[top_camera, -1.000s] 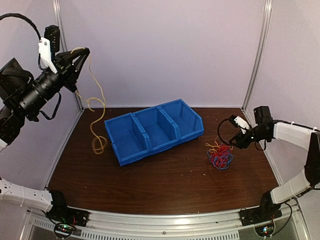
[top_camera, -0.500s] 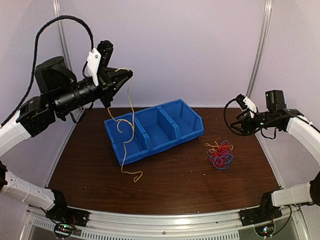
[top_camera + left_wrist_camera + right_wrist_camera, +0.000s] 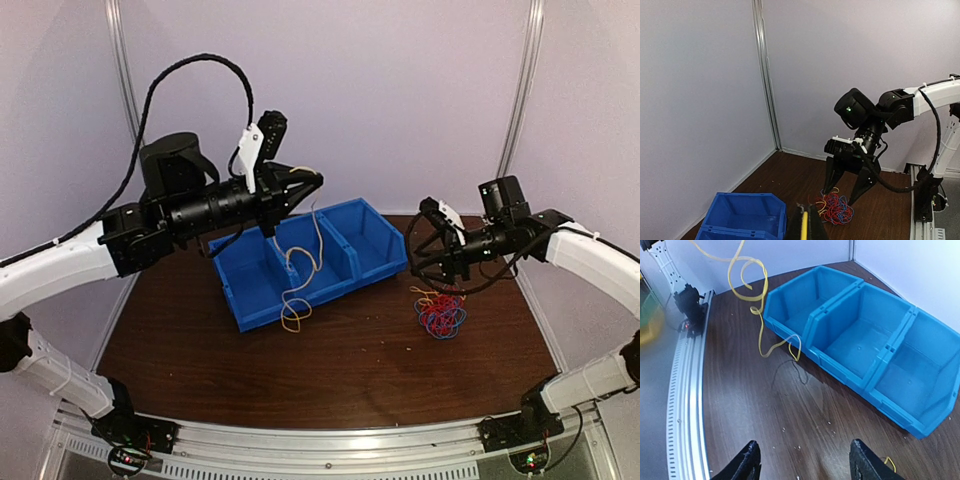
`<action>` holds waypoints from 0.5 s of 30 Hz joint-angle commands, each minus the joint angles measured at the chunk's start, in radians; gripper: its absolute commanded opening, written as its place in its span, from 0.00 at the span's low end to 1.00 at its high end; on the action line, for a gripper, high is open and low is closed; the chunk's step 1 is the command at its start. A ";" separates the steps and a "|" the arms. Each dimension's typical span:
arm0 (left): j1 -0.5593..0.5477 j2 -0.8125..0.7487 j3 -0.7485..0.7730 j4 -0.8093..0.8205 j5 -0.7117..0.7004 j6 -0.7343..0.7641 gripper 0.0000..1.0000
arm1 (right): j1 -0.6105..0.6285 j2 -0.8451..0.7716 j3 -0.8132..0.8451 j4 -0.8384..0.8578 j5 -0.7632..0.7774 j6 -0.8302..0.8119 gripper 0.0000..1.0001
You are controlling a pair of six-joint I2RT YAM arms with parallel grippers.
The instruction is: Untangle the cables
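My left gripper [image 3: 312,184] is shut on a long yellow cable [image 3: 296,268], held high above the blue bin [image 3: 256,312]. The cable hangs in loops, and its lower end is by the bin's front wall. It also shows in the left wrist view [image 3: 804,226] between the shut fingers, and in the right wrist view [image 3: 760,315]. A tangle of red, blue and yellow cables [image 3: 440,312] lies on the table right of the bin and also shows in the left wrist view [image 3: 836,210]. My right gripper [image 3: 432,276] is open and empty well above the tangle.
The blue bin [image 3: 865,340] has three compartments and sits at an angle in the middle of the brown table [image 3: 340,370]. Metal frame posts stand at the back corners. A rail [image 3: 687,390] runs along the table's near edge.
My left arm has swung right, carrying the yellow cable from the table's left side to above the bin. My right gripper has moved left and up over the tangle.
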 commanded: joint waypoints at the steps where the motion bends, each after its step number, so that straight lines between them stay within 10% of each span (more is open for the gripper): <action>1: -0.002 0.022 -0.047 0.127 0.004 -0.084 0.00 | 0.069 0.056 0.103 0.092 -0.058 0.090 0.62; 15: -0.003 0.017 -0.142 0.307 -0.031 -0.233 0.00 | 0.279 0.300 0.240 0.376 -0.121 0.344 0.68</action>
